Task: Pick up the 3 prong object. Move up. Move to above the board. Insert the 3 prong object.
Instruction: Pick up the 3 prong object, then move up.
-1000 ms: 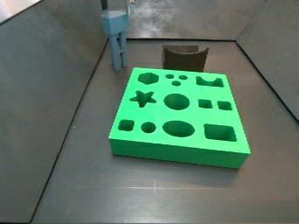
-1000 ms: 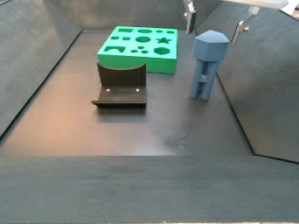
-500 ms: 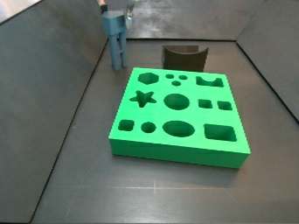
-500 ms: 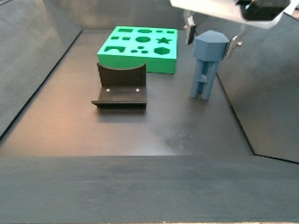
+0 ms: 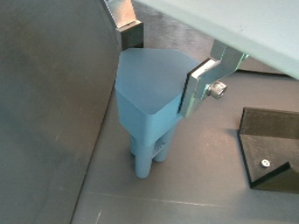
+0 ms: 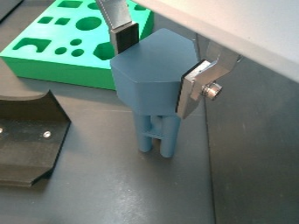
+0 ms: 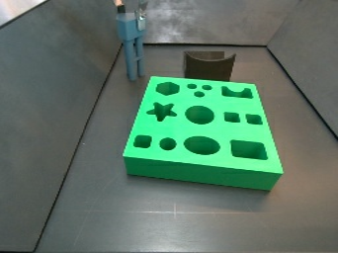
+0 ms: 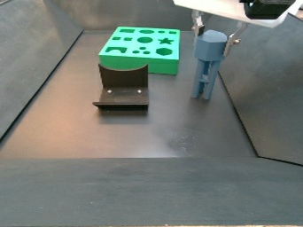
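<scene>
at the far corner of the dark floor, near the grey side wall, the 3 prong object (image 8: 210, 64) stands upright on its thin legs, feet on the floor, well apart from the board (image 7: 203, 128). gripper (image 6: 158, 59) sits down around the blocky blue head, one silver finger (image 6: 121, 31) on one side of the head and the other finger (image 6: 200, 85) on the opposite side. in both wrist views the plates look right against the head or just beside it; cannot tell for sure whether the claw is clenched on it or only straddling it. same pose in a wrist view (image 5: 163, 61), with the blue piece (image 5: 149, 105) between the fingers and its legs reaching down to the floor. in a side view the gripper (image 7: 128, 10) is mostly cut off by the frame edge, only the blue piece (image 7: 129, 43) shows clearly below it. green board lies flat on the floor, cut-outs facing up: star, circles, oval, squares. dark curved block (image 8: 123, 85) sits on the floor between board and camera in a side view, just beside the board's end; in a side view (image 7: 209, 62) it is behind the board. the same block's edge shows in both wrist views (image 6: 26, 140), near the blue piece but not touching it.
</scene>
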